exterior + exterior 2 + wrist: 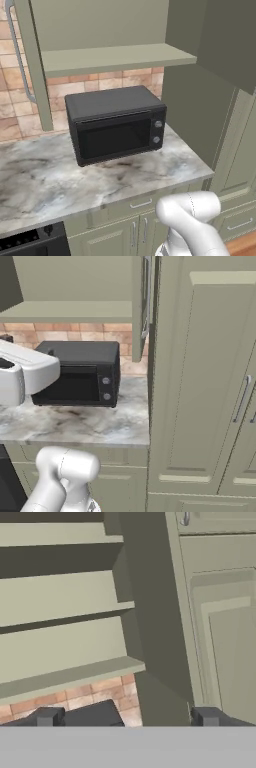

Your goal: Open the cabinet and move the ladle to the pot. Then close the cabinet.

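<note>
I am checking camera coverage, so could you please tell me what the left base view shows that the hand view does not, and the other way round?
The left base view alone shows the marble counter, the base cabinet drawers below it, and the front of the black microwave with its door and knobs. The hand view alone shows the upper shelves inside the cabinet and the open gripper with its fingertips wide apart. Both show the open cabinet's bottom shelf, the brick backsplash and the microwave's top.
</note>
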Robot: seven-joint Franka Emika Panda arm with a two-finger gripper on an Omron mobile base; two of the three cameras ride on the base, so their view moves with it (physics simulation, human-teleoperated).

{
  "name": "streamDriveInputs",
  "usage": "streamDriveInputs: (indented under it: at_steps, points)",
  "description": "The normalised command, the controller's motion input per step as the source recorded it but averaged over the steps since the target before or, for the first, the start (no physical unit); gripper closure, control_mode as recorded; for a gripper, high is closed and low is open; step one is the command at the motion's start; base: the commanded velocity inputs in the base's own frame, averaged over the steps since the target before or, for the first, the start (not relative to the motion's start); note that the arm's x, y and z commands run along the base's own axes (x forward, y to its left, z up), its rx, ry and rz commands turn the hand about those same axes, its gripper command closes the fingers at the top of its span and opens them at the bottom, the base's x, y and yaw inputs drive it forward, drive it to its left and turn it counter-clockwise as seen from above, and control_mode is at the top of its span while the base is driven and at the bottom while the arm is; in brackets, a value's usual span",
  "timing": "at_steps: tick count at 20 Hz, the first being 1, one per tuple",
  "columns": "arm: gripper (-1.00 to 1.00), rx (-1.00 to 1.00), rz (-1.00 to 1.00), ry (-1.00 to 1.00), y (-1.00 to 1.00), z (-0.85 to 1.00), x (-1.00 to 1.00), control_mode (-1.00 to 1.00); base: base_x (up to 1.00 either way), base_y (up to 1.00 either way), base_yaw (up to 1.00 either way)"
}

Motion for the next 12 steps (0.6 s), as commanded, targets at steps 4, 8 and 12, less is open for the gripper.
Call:
streamDriveInputs:
  at_steps: [4,8,12]
  points:
    - [-1.00,0.07,0.00,0.00,-0.37,0.39,0.00,-1.00,0.00,0.00,0.00]
    - [-1.00,0.17,0.00,0.00,-0.40,0.19,0.00,-1.00,0.00,0.00,0.00]
    - [-1.00,0.24,0.00,0.02,-0.49,0.00,0.03,-1.00,0.00,0.00,0.00]
